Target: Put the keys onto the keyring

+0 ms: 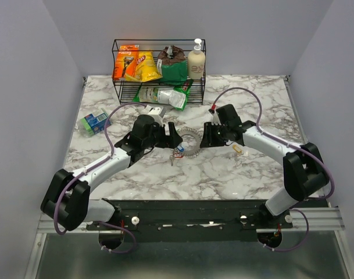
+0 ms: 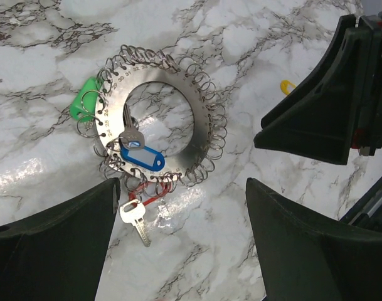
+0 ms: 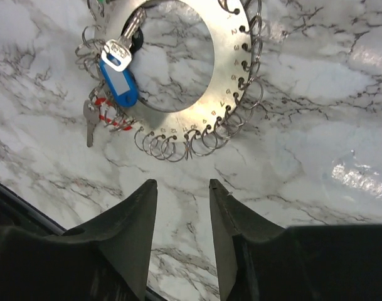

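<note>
The keyring [image 1: 191, 146] is a flat silvery disc rimmed with many small wire rings, lying on the marble between my two grippers. A blue-tagged key [image 2: 142, 157], a red-tagged silver key [image 2: 135, 216] and a green tag [image 2: 85, 103] hang on it. The keyring [image 3: 231, 69] and the blue tag [image 3: 120, 84] also show in the right wrist view. A small yellow key [image 1: 239, 150] lies loose to the right and shows in the left wrist view [image 2: 288, 86]. My left gripper [image 2: 181, 185] is open and empty just left of the ring. My right gripper [image 3: 182, 182] is open and empty just right of it.
A black wire rack [image 1: 115, 70] with snack packets and a lotion bottle [image 1: 196, 61] stands at the back. A blue-green box [image 1: 94, 122] lies at the left. The right gripper's black body [image 2: 316, 106] is close to the ring.
</note>
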{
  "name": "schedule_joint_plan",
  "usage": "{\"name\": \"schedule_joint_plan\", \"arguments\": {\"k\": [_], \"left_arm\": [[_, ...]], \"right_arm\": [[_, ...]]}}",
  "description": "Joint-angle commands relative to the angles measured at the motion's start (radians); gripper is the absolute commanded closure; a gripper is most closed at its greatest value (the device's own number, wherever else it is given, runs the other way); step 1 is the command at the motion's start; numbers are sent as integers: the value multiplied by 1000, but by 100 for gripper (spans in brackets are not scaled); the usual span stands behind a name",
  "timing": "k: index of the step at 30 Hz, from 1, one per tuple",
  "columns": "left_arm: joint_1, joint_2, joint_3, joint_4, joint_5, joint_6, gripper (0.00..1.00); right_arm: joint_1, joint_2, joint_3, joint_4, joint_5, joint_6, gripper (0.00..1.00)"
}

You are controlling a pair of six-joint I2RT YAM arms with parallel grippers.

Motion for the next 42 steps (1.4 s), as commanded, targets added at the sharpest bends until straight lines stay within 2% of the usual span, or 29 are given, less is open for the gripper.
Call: {"name": "schedule_joint_plan", "arguments": {"k": [1,3,6,11,19,23,24,27,38,39,42], "left_arm": [[-17,32,33,21,20,27,10],[-20,41,33,24,20,26,10],[-21,58,41,24,24,23,10],[-25,68,46,30,26,18,10],[-25,56,47,21,15,18,10],[-25,52,38,26,10,12,10],[-25,52,39,26,12,12,10],[-26,50,44,20,14,12,9],[-26,38,33,18,12,14,8],[-28,38,32,18,7,14,8],[-28,41,38,12,9,3,8]], "right_arm": [[4,-63,-73,74,-70,7,42],[5,-81,-119,135,-100,12,27],[8,-141,-214,240,-126,36,16],[16,-161,-312,361,-109,65,14],[31,-146,-369,488,-55,93,11],[33,-121,-384,546,-43,118,23],[33,-117,-389,557,-43,131,34],[33,-92,-400,597,-41,148,46],[37,-49,-400,614,-14,159,57],[37,-36,-397,614,-14,159,60],[39,-11,-389,613,-14,161,61]]}}
